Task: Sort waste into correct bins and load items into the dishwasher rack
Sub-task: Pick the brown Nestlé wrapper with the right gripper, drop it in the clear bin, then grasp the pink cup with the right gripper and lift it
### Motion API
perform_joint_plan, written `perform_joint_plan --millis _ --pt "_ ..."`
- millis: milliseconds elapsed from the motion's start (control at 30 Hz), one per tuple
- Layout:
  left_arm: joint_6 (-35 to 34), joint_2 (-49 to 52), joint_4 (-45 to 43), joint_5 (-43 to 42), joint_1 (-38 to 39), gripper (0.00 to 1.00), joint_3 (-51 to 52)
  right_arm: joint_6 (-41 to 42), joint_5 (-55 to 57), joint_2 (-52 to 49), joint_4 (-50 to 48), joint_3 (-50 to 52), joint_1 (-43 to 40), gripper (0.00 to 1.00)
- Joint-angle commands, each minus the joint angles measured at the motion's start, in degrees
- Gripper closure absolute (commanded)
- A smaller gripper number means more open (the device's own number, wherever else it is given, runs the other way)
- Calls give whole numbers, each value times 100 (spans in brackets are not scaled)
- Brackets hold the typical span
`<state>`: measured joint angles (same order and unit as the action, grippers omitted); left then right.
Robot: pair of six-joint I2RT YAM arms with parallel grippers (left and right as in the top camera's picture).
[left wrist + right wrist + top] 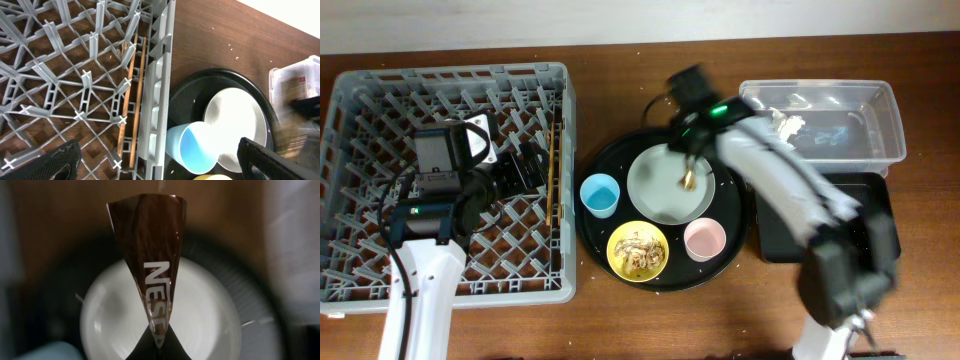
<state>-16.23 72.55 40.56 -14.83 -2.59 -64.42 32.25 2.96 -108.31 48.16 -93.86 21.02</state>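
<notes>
Right end effector [156,346] pinches wrapper [150,255] over plate [210,312]. Left end effector [161,161] gapes empty at rack's [161,90] 3 o'clock.

I'm watching the rack [450,75] sitting at the worktop's [620,55] left edge and the round tray [595,230] lying mid-worktop, carrying the plate [655,192], the bowl [613,248] before it, the left cup [600,195] and right cup [704,240] flanking. The wrapper [150,245] is hanging above the plate. The tub [820,85] is sitting at the far right corner, the shallow tray [775,240] before it.
</notes>
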Motion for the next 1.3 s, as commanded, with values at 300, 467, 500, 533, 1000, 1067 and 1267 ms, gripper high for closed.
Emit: perform_joint_plan --millis 300,467,500,533,1000,1067,1267 --pt "48 9 -11 -79 17 1 -116 881 -1434 11 -133 -214 -2997 46" --pt "48 9 -11 -79 17 1 -116 -813 -1733 1196 498 -358 -2723 37" --pt "48 9 -11 -79 17 1 -116 -1095 -1727 1451 741 -358 -2516 36" --pt "48 9 -11 -79 17 1 -116 -1250 -1711 1606 916 -358 -2337 30" --pt "48 9 -11 -79 17 1 -116 -1329 -769 1204 2730 616 1056 35" --pt "48 9 -11 -79 17 1 -116 -1316 -730 1204 2529 1027 1147 41" --pt "48 9 -11 -79 17 1 -116 -1314 -673 1204 2243 1541 1150 53"
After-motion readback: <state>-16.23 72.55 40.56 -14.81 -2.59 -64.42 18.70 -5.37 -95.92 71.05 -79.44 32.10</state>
